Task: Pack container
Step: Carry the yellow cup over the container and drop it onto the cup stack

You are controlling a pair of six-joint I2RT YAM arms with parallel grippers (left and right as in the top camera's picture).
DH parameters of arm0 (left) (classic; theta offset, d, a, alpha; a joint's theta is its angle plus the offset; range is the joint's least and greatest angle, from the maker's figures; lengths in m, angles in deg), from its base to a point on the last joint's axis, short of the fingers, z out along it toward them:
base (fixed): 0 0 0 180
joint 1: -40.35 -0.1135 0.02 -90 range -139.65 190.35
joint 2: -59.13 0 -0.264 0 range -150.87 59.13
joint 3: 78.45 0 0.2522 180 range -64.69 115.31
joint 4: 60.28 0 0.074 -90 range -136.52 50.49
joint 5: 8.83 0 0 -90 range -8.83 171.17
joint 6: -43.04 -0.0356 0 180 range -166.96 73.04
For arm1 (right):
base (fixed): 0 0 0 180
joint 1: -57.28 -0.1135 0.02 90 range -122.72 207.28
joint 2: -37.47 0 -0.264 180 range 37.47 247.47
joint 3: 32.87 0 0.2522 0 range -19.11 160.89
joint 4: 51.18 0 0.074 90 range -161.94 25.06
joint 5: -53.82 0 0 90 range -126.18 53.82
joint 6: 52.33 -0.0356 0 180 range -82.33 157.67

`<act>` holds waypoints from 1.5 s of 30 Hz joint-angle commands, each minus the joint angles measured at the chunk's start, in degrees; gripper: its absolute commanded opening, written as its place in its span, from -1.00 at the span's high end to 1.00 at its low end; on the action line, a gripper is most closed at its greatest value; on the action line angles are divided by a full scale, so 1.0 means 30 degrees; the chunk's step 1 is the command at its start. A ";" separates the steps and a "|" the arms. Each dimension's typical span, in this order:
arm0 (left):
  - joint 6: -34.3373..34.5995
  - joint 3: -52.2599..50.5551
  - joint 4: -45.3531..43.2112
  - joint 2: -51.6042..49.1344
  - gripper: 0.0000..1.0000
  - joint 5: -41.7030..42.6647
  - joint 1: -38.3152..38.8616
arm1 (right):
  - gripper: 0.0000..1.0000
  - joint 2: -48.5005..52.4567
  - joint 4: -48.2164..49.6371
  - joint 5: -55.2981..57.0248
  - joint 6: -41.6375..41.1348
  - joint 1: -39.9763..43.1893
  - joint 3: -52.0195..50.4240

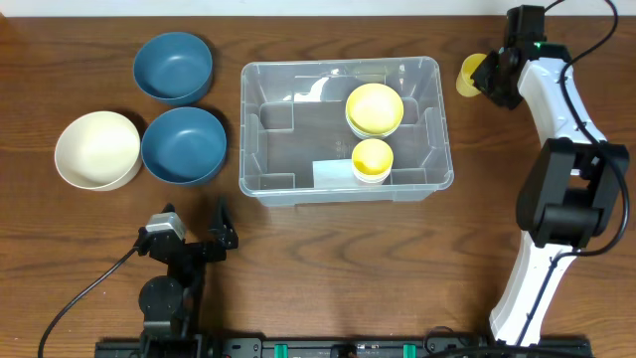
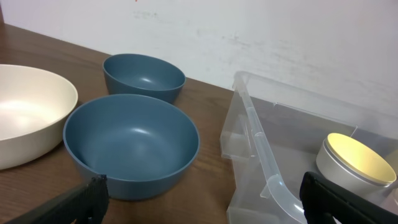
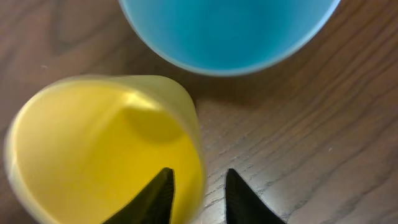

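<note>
Left gripper (image 1: 194, 221): hovering at the table's 7 o'clock, jaws standing wide, gripping nothing.
Container (image 1: 298, 134): sitting upright and open-topped at the table's centre, pale label (image 1: 328, 174) lying by its 6 o'clock wall.
Contents: small yellow-lined tub (image 1: 373, 159) sitting at the bin's 5 o'clock, larger yellow-lined dish (image 1: 374, 109) just beside it at 1 o'clock.
Bowls: cream bowl (image 1: 96, 149) resting at the table's 9 o'clock, near blue bowl (image 1: 184, 144) just beside it, far blue bowl (image 1: 174, 67) lying at 10 o'clock.
Right gripper (image 3: 198, 171): reaching at the table's 2 o'clock, jaws narrow, straddling the yellow cup (image 3: 93, 149) wall, one finger inside; I cannot tell whether they are pinching it.
Blue cup (image 3: 230, 31): standing just beyond the yellow cup.
</note>
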 commanded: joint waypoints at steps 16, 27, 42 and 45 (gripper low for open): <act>-0.0299 -0.0335 0.0699 0.0117 -0.96 -0.0226 -0.0044 | 0.98 -0.0882 -0.1945 -0.0044 0.0517 0.0583 0.0080; -0.0299 -0.0335 0.0699 0.0117 -0.96 -0.0226 -0.0044 | 0.98 -0.8021 -0.3286 -0.1049 0.1093 0.0663 0.0080; -0.0306 -0.0335 0.0699 0.0117 -0.96 -0.0226 -0.0044 | 0.97 -1.1285 -0.9078 -0.4277 0.4583 -0.4597 0.0022; -0.0299 -0.0335 0.0699 0.0117 -0.96 -0.0226 -0.0044 | 0.97 -1.1183 -0.9151 -0.4153 0.4575 -0.6018 0.0022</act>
